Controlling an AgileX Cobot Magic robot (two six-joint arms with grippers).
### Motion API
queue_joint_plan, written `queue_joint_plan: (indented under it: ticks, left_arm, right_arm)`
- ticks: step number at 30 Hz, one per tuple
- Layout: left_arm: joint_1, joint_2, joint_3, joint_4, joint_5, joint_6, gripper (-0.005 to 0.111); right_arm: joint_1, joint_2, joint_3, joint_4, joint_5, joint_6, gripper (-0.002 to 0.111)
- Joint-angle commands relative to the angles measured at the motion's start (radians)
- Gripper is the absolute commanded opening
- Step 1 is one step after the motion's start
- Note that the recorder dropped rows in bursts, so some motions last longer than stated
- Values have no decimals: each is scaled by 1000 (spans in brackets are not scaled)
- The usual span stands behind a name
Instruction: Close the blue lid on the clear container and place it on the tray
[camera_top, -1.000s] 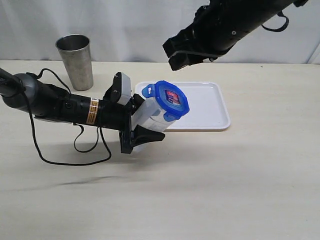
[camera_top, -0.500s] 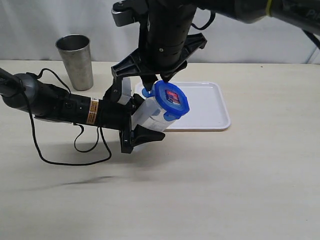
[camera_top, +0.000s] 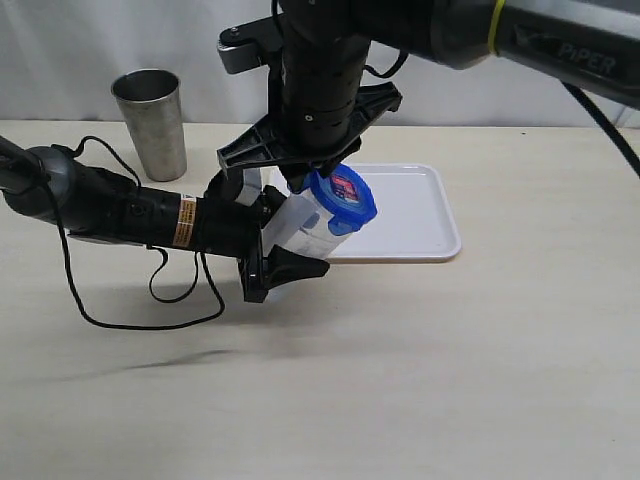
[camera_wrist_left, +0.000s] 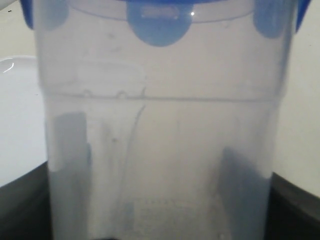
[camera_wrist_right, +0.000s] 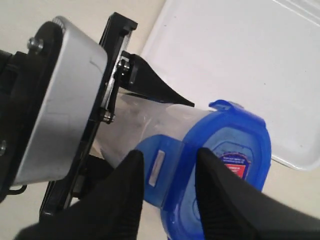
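My left gripper (camera_top: 283, 236) is shut on the clear container (camera_top: 298, 226), holding it tilted above the table at the left edge of the white tray (camera_top: 420, 215). The blue lid (camera_top: 343, 197) with its red-and-white label sits on the container's mouth. My right gripper (camera_top: 312, 172) reaches down from above and is partly closed. In the right wrist view its black fingers (camera_wrist_right: 125, 192) straddle one raised lid flap (camera_wrist_right: 162, 170), one beside the container (camera_wrist_right: 145, 120), the other over the lid (camera_wrist_right: 235, 150). The left wrist view is filled by the container (camera_wrist_left: 160, 150), with lid flaps (camera_wrist_left: 157, 22) at its rim.
A grey steel cup (camera_top: 152, 122) stands at the back left. A black cable (camera_top: 150, 290) loops on the table under the left arm. The right arm's body (camera_top: 325, 90) hangs over the tray's left end.
The right arm has swung from the upper right down over the container. Its fingers have come in around a lid flap and narrowed. The left arm and container have hardly moved.
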Motion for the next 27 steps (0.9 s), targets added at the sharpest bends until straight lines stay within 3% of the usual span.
queue_joint_plan:
  ticks: [1, 16, 24, 27]
  left_arm:
    - [-2, -10, 1, 15, 1, 13, 0]
    - [-2, -10, 1, 15, -7, 13, 0]
    - [-2, -10, 1, 15, -7, 15, 0]
    - [-2, -10, 1, 15, -7, 15, 0]
  right_arm:
    - [34, 58, 8, -40, 18, -30, 25]
    - [49, 95, 8, -113, 18, -16, 25]
    - [49, 63, 4, -85, 18, -118, 25]
    - [49, 29, 4, -78, 18, -143, 32]
